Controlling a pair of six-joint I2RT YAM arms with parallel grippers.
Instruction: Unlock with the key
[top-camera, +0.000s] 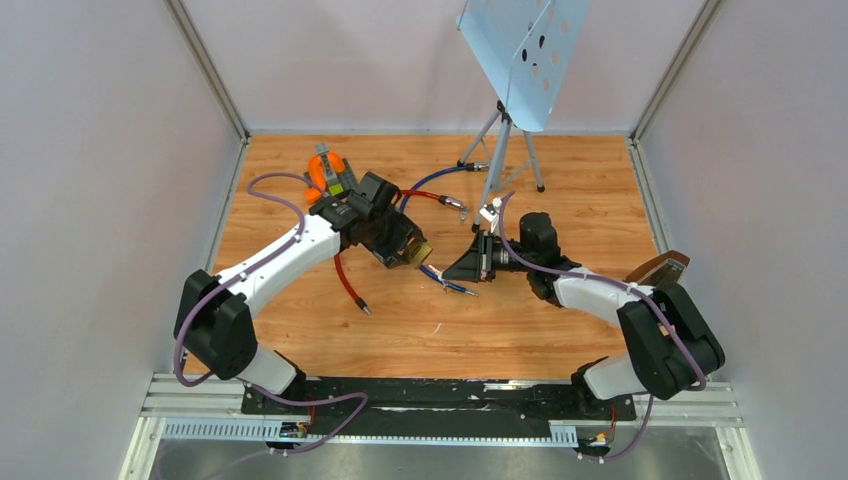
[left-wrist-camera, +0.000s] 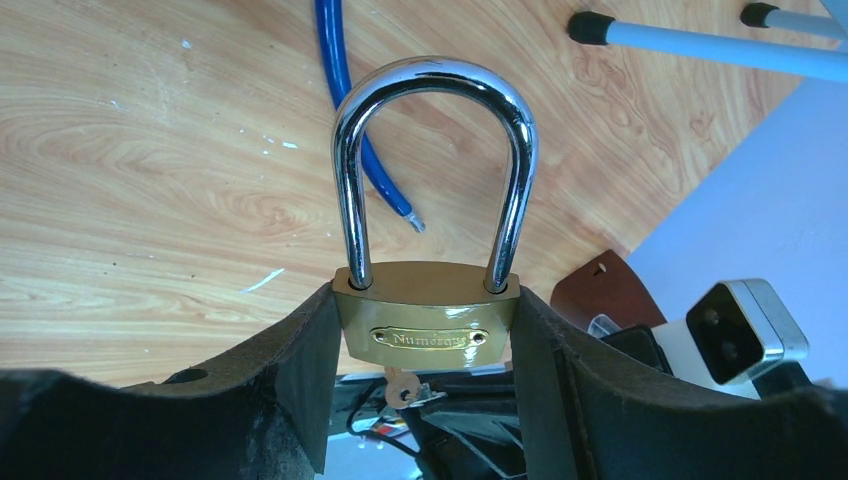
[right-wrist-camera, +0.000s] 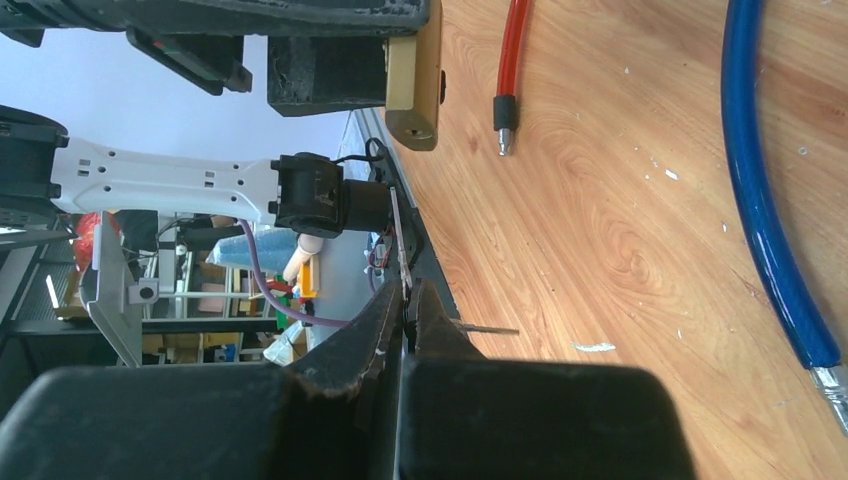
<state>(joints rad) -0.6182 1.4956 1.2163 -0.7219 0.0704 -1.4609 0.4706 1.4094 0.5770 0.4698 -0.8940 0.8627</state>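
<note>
Unlocking, mid-step: the left claw (left-wrist-camera: 425, 305) is clenched on the brass body of the padlock (left-wrist-camera: 427, 340) and holds it above the wooden surface (top-camera: 560, 330). The steel shackle (left-wrist-camera: 430, 75) is seated in both holes, so the lock appears shut. Opposite it, the right claw (right-wrist-camera: 405, 310) has the key (left-wrist-camera: 399, 386) pinched between closed fingers. The key sits just short of the lock's underside and is not yet entered.

The step in hand looks to be the insertion. To do it well, the right arm should line the blade up with the keyway on the lock's bottom face, which no view shows clearly. It should then slide straight in without prying sideways, because the grip on so thin a key looks slight. The left claw needs to stay firm so the body does not rotate when the key turns.

No box, tray or other container is in view. A blue cable (left-wrist-camera: 345, 110), a red cable (right-wrist-camera: 512, 60) and a tripod (top-camera: 500, 150) share the surface.
</note>
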